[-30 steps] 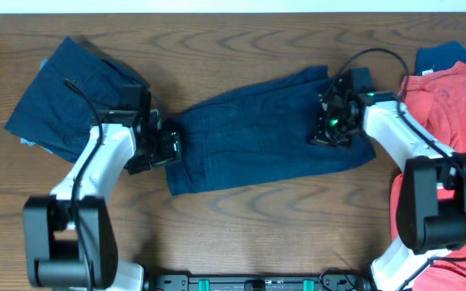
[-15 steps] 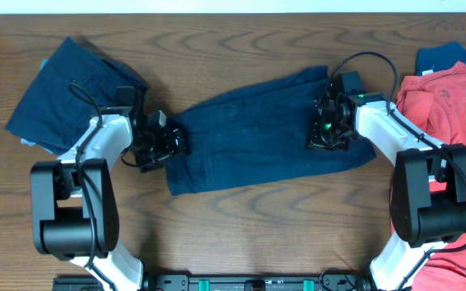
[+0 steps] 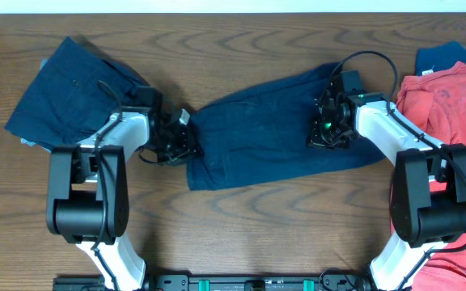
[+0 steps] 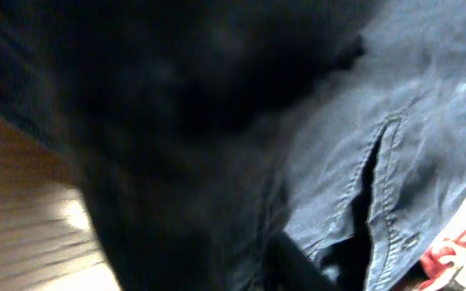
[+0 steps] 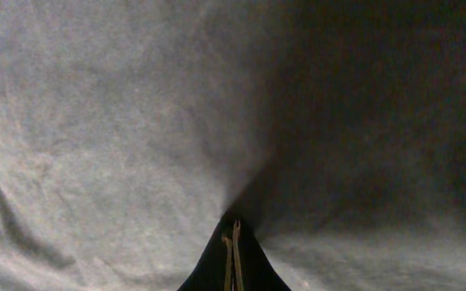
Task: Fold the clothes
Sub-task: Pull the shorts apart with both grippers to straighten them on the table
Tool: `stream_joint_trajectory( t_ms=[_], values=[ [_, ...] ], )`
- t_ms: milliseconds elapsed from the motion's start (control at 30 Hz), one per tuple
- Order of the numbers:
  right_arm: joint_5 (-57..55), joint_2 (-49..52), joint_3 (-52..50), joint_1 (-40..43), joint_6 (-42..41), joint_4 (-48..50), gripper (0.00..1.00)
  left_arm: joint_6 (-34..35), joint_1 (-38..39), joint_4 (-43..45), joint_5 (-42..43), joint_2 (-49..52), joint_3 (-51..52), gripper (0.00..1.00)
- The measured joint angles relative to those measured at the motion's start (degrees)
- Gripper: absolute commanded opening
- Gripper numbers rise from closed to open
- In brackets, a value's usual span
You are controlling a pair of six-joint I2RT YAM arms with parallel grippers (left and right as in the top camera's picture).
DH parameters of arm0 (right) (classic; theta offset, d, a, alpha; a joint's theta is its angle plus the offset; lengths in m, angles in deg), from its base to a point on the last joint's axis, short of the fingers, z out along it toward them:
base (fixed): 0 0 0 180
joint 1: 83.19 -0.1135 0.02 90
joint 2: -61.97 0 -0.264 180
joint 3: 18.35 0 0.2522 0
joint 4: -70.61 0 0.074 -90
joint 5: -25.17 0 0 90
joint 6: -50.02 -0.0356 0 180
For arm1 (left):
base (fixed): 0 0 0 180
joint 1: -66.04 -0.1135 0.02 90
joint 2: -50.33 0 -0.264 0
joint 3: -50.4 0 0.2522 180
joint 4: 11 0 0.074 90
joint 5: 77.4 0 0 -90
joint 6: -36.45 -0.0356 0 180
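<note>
Dark navy shorts [image 3: 265, 137] lie spread across the middle of the table. My left gripper [image 3: 186, 145] sits at their left edge, closed on the cloth there. In the left wrist view dark, blurred cloth covers the jaws, and a lit stretch of the shorts [image 4: 427, 121] with a seamed slit shows at the right. My right gripper [image 3: 328, 133] rests on the shorts' right part. Its fingers [image 5: 233, 230] are pressed together with the fabric [image 5: 95, 121] creasing up into them.
Another navy garment [image 3: 71, 93] lies bunched at the back left. Coral-red shirts [image 3: 451, 121] are piled at the right edge, with a brighter blue garment [image 3: 451, 52] behind them. Bare wood table [image 3: 257, 234] runs along the front.
My left gripper has moved right onto the shorts' left edge and closed. That edge has shifted right with it. The right gripper has stayed put.
</note>
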Motion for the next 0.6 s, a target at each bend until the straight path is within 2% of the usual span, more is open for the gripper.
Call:
stream_joint_trajectory(
  t_ms=[67,300,400,600],
  values=[
    [0.0,0.0,0.0,0.0,0.0,0.0,0.01,-0.1,0.5,0.1,0.1,0.3,0.2,0.06],
    [0.0,0.0,0.0,0.0,0.0,-0.1,0.01,-0.1,-0.5,-2.8,0.1,0.3,0.2,0.06],
    [0.0,0.0,0.0,0.0,0.0,-0.5,0.01,-0.2,-2.9,-10.2,-3.0,-0.2,-0.3,0.06],
    [0.1,0.0,0.0,0.0,0.9,-3.8,0.01,-2.1,-9.9,-27.3,-16.3,-5.6,-5.7,0.06]
  ],
)
